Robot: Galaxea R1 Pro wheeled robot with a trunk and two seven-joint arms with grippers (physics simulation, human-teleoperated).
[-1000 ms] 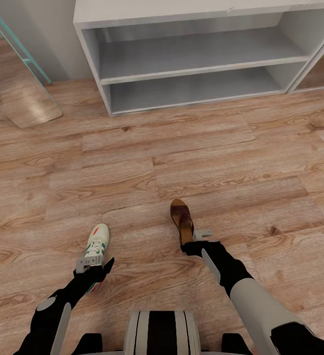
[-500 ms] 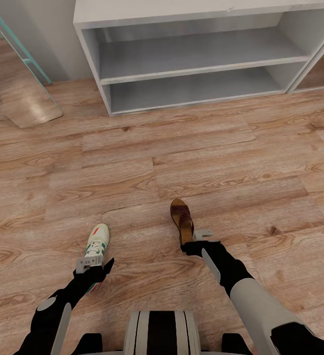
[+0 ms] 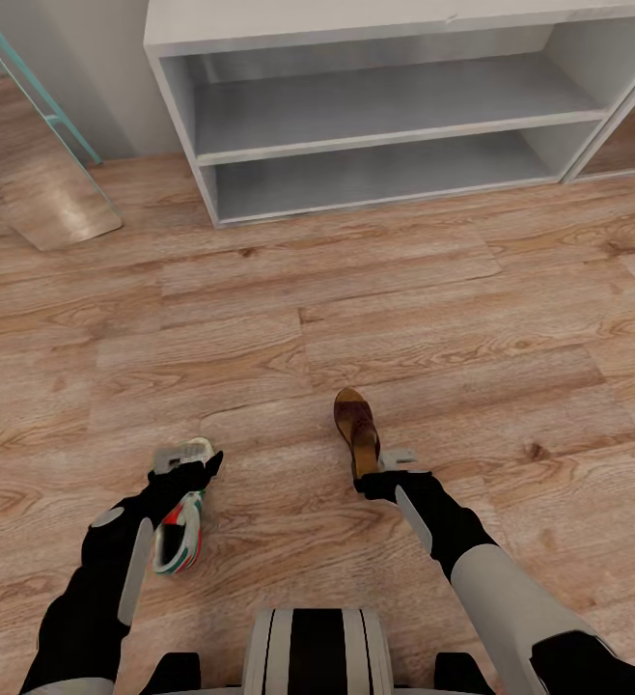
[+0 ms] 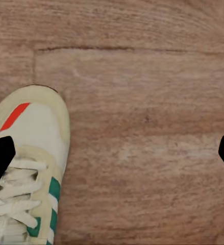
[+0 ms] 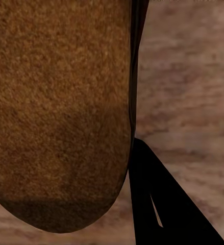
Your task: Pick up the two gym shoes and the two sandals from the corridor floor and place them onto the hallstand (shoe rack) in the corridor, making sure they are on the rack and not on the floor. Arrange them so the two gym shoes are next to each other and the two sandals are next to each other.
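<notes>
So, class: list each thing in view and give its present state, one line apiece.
Gym shoe: on the floor, under the left hand.
Left hand: open, fingers wide apart.
Sandal: heel at the right hand; grip unclear.
Hallstand: both shelves bare.

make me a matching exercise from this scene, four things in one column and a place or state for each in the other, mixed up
Things:
1. gym shoe
2. sandal
3. hallstand
4. left gripper

Places or states:
A. both shelf levels bare
B. on the floor at the right gripper
C. jaws spread wide over the floor
D. on the floor beside the left forearm

Pairs: 1-D, 2-B, 3-A, 4-C
</notes>
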